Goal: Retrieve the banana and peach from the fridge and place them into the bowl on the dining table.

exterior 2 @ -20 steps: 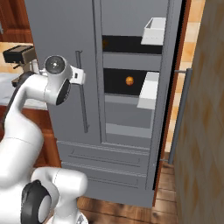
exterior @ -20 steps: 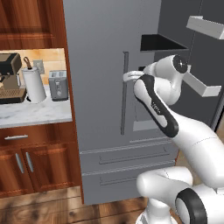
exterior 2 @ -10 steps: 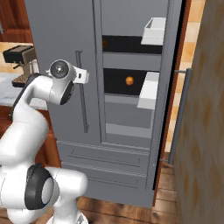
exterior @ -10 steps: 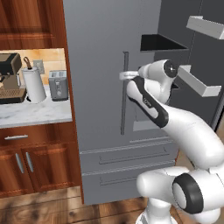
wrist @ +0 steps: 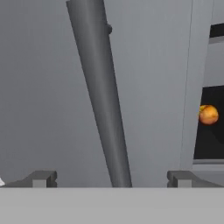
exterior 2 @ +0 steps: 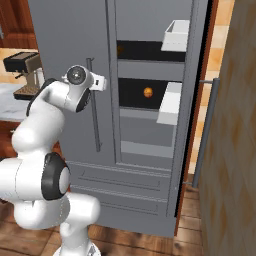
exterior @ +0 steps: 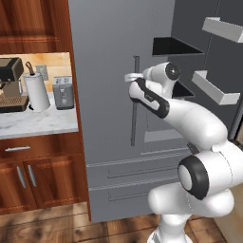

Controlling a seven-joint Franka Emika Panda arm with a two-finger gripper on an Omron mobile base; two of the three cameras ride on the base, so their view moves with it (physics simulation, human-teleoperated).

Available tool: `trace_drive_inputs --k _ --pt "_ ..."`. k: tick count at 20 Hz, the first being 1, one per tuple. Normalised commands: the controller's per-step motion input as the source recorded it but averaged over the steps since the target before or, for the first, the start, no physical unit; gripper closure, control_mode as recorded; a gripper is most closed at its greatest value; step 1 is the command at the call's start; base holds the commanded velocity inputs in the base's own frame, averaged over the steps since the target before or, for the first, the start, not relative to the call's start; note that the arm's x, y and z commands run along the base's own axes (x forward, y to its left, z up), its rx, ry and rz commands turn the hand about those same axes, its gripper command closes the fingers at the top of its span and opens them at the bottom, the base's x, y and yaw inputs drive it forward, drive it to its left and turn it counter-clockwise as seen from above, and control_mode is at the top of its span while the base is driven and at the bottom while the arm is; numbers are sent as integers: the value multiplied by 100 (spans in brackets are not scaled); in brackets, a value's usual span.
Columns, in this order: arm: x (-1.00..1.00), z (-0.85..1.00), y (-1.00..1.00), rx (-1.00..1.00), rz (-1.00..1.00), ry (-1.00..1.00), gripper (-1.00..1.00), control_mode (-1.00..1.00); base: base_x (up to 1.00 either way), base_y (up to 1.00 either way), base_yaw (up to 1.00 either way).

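Observation:
The grey fridge [exterior: 109, 95] [exterior 2: 70, 45] has its left door closed and its right door swung open. The round orange-red peach [exterior 2: 148, 92] [wrist: 208, 114] lies on a dark middle shelf inside. A small brownish shape [exterior 2: 120, 49] sits at the left end of the upper shelf; I cannot tell whether it is the banana. My gripper [exterior: 129, 77] [exterior 2: 103, 83] [wrist: 112, 178] is open, right in front of the closed left door. That door's long bar handle [wrist: 103, 100] [exterior: 135, 99] runs up between its two tips. Nothing is held. The bowl and the dining table are out of view.
White door bins [exterior: 216, 90] [exterior 2: 170, 102] jut from the open right door. Left of the fridge a wall counter [exterior: 38, 126] carries a coffee machine [exterior: 10, 85], a paper towel roll [exterior: 36, 92] and a toaster [exterior: 63, 92]. A wooden panel [exterior 2: 235, 150] stands at the right.
The arm's upper joints have swung left toward the closed door and the hand has closed in on the bar handle. The jaws have stayed open. The peach has not moved.

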Motion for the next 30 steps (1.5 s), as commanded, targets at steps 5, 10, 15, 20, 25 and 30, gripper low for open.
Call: trace_drive_inputs --k 5,10,15,20,25,30 --pt "65 -12 0 0 -1 0 -100 -100 0 0 0" --pt "68 -15 0 0 0 0 -100 -100 0 0 0" --pt "63 -18 0 0 -1 0 -100 -100 0 0 0" --pt "34 2 0 0 -1 7 100 -100 0 0 0" --pt "-79 39 0 0 0 9 100 -100 0 0 0" --pt "-100 43 14 -1 0 5 100 -100 0 0 0"
